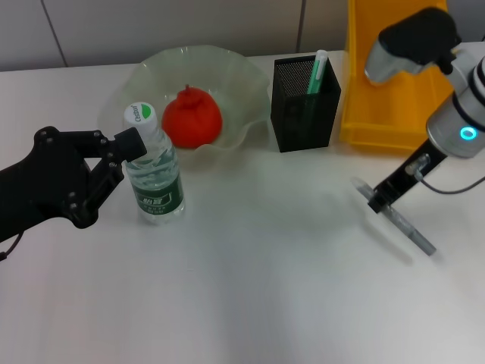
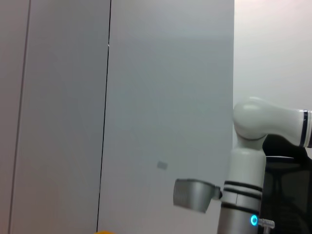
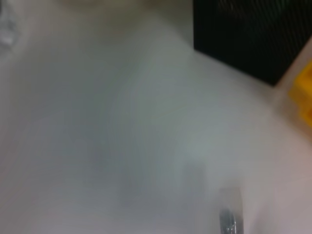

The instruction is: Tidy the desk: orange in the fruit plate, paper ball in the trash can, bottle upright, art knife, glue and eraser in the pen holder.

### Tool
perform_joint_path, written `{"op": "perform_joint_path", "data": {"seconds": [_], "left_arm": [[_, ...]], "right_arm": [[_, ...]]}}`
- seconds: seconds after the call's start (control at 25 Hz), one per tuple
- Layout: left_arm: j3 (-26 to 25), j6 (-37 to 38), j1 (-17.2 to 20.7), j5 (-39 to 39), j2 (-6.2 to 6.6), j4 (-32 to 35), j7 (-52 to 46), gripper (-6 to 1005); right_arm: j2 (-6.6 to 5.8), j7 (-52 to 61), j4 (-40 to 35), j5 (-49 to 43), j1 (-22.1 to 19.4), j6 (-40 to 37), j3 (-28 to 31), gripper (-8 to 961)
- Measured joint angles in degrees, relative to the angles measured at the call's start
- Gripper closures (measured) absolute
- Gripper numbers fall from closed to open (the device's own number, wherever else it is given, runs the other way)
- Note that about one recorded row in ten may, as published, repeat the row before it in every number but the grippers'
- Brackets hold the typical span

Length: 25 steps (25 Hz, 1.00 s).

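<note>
The clear bottle [image 1: 155, 180] stands upright on the table at the left. My black left gripper [image 1: 130, 145] is shut beside its neck just under the white cap. The orange [image 1: 192, 117] lies in the translucent fruit plate [image 1: 246, 83] behind the bottle. A green-and-white glue stick [image 1: 317, 72] stands in the black mesh pen holder [image 1: 305, 106] [image 3: 253, 39]. At the right, my right gripper [image 1: 377, 196] is down at the table, shut on the grey art knife [image 1: 413, 231], which is held just clear of the table. Paper ball and eraser are out of view.
The yellow trash can [image 1: 386, 83] [image 3: 304, 92] stands at the back right, beside the pen holder. The left wrist view shows only a wall and my right arm [image 2: 253, 161].
</note>
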Motion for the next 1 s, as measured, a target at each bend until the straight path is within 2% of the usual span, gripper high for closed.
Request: {"op": "perform_joint_path", "data": {"seconds": [0.12, 0.2, 0.4, 0.72, 1.0], "left_arm": [[0.0, 0.0, 0.0, 0.0, 0.0, 0.0, 0.0, 993], [-0.1, 0.0, 0.0, -0.1, 0.0, 0.0, 0.0, 993], [-0.1, 0.0, 0.0, -0.6, 0.0, 0.0, 0.0, 993], [-0.1, 0.3, 0.2, -0.9, 0.0, 0.0, 0.0, 993], [-0.1, 0.7, 1.4, -1.7, -0.07, 0.0, 0.0, 993]], "right_arm": [[0.04, -0.1, -4.4, 2.3, -1.6, -0.6, -0.9, 813], [0.02, -0.4, -11.5, 7.0, -4.3, -0.6, -1.4, 813], [-0.1, -1.3, -18.5, 11.9, -6.9, 1.1, -0.6, 813], [-0.03, -5.7, -22.0, 16.4, -9.0, 7.7, 0.5, 814], [-0.12, -17.6, -20.5, 28.2, -12.0, 18.9, 2.2, 814]]}}
